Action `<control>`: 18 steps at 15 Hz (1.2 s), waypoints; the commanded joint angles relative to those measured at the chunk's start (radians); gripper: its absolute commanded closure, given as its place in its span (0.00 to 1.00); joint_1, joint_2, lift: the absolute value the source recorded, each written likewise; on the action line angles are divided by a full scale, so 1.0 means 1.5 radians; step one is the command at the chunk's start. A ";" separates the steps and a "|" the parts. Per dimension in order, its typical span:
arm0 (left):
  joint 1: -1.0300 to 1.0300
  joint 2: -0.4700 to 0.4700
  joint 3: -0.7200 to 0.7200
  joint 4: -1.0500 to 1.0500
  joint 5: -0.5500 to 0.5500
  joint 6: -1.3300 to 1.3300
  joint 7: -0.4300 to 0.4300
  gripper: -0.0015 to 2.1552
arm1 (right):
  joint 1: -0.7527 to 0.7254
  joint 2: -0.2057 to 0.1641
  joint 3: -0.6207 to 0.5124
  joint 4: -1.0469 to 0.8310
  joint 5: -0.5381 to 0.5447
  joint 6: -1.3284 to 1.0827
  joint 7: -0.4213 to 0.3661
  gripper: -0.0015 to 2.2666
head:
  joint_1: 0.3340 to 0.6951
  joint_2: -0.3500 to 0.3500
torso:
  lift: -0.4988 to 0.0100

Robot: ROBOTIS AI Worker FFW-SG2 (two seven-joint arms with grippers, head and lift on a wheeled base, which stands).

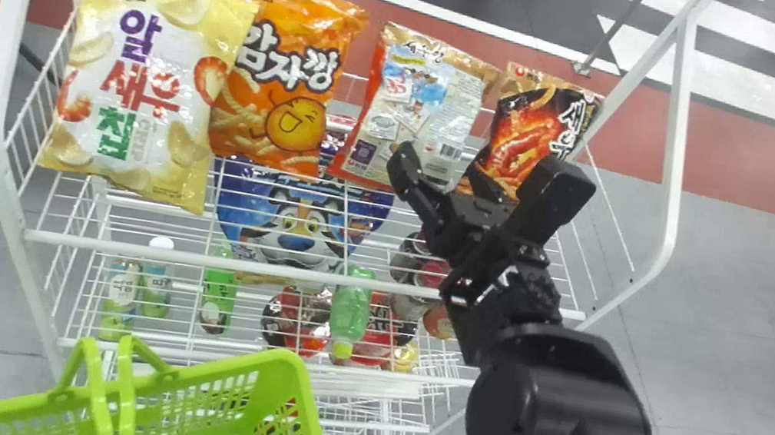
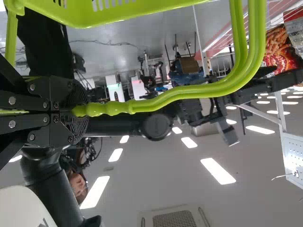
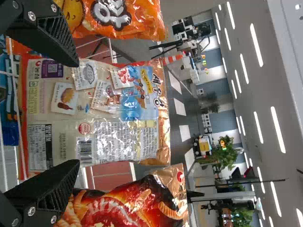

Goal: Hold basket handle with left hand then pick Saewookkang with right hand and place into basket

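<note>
In the head view my right gripper [image 1: 487,163] stands open at the lower part of the Saewookkang bag [image 1: 427,103], one finger over its lower right part and the other off to the right by the dark shrimp bag. The right wrist view has the Saewookkang [image 3: 109,106], back print showing, between the spread fingers of my right gripper [image 3: 78,113]; contact cannot be told. My left gripper [image 2: 78,111] is shut on the green basket's handle [image 2: 184,92]. That basket [image 1: 285,372] shows at the head view's bottom, below the rack.
On the white wire rack [image 1: 308,276], a yellow chip bag [image 1: 144,85] and an orange bag [image 1: 286,69] stand left of the Saewookkang, a dark shrimp bag [image 1: 526,127] right. Bottles and other packs lie on lower shelves. White posts flank the rack.
</note>
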 commanded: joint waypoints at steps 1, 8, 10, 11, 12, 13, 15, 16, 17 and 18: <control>0.002 0.002 0.001 -0.001 0.000 0.021 -0.002 1.00 | -0.043 -0.002 0.003 0.036 0.001 0.013 0.001 0.03 | 1.00 0.10 | 0.95; 0.003 0.005 0.010 0.013 0.001 0.021 -0.004 1.00 | -0.152 -0.010 0.027 0.192 0.027 0.009 0.003 0.05 | 1.00 0.15 | 0.95; -0.004 0.005 0.008 0.023 0.001 0.021 -0.004 1.00 | -0.161 -0.017 0.035 0.201 0.029 0.011 0.021 0.09 | 1.00 0.17 | 0.95; -0.008 0.005 0.006 0.026 0.001 0.021 -0.003 1.00 | -0.161 -0.018 0.036 0.201 0.028 0.013 0.036 0.17 | 1.00 0.18 | 0.95; -0.010 0.005 0.005 0.029 0.001 0.021 -0.002 1.00 | -0.159 -0.019 0.036 0.200 0.028 0.015 0.040 0.26 | 1.00 0.18 | 0.95; -0.012 0.004 0.004 0.032 0.001 0.021 -0.002 1.00 | -0.156 -0.020 0.034 0.200 0.028 0.015 0.048 0.42 | 1.00 0.20 | 0.95; -0.013 0.004 0.004 0.034 0.001 0.021 -0.003 1.00 | -0.150 -0.020 0.031 0.193 0.025 0.050 0.040 0.92 | 1.00 0.20 | 0.95; -0.013 0.004 0.005 0.034 0.002 0.021 -0.003 1.00 | -0.149 -0.020 0.028 0.191 0.028 0.050 0.040 0.93 | 1.00 0.20 | 0.95; -0.012 0.005 0.005 0.034 0.002 0.021 -0.003 1.00 | -0.146 -0.020 0.026 0.185 0.031 0.052 0.040 0.97 | 1.00 0.19 | 0.95; -0.012 0.004 0.006 0.034 0.002 0.021 -0.004 1.00 | -0.138 -0.020 0.026 0.175 0.035 0.052 0.037 0.99 | 1.00 0.19 | 0.95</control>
